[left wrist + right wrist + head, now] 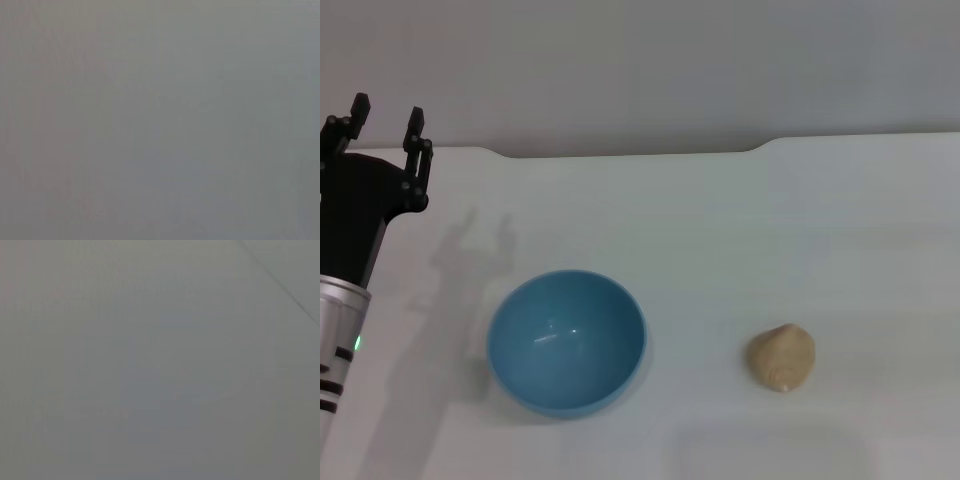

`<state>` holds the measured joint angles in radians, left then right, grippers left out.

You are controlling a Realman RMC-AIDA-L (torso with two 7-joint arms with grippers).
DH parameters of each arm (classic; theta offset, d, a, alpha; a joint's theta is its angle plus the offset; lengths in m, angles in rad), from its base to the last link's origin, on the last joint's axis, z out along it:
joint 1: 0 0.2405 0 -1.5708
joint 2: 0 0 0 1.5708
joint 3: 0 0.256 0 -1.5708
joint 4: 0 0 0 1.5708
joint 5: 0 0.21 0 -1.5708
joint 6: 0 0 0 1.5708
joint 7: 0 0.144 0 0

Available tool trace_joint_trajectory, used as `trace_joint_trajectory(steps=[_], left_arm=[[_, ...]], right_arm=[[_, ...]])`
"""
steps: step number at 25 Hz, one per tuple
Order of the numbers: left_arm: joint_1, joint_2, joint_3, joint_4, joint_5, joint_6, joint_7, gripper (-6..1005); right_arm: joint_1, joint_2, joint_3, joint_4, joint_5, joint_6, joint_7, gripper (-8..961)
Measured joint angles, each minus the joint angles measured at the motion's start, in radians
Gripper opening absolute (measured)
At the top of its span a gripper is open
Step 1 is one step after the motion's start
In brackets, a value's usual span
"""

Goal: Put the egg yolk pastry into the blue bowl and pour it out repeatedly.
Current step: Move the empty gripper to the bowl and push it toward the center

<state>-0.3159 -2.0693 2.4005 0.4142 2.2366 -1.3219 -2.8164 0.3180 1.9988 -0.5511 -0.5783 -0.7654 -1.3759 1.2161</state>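
Note:
The blue bowl (566, 341) stands upright and empty on the white table, left of centre in the head view. The tan egg yolk pastry (781, 357) lies on the table to the bowl's right, well apart from it. My left gripper (388, 130) is raised at the far left, behind and to the left of the bowl, fingers pointing up and open with nothing between them. My right gripper is out of view. Both wrist views show only a plain grey surface.
The white table (740, 230) ends at a back edge with a grey wall behind it. A faint rectangular outline shows on the table near the front, below the pastry.

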Motion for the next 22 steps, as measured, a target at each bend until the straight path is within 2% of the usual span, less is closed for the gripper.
trace_joint_trajectory(steps=[22], left_arm=[[0.007,0.0,0.0,0.001,0.005,-0.002,0.0,456]], right_arm=[[0.0,0.004,-0.005,0.005,0.0,0.0,0.0,495]])
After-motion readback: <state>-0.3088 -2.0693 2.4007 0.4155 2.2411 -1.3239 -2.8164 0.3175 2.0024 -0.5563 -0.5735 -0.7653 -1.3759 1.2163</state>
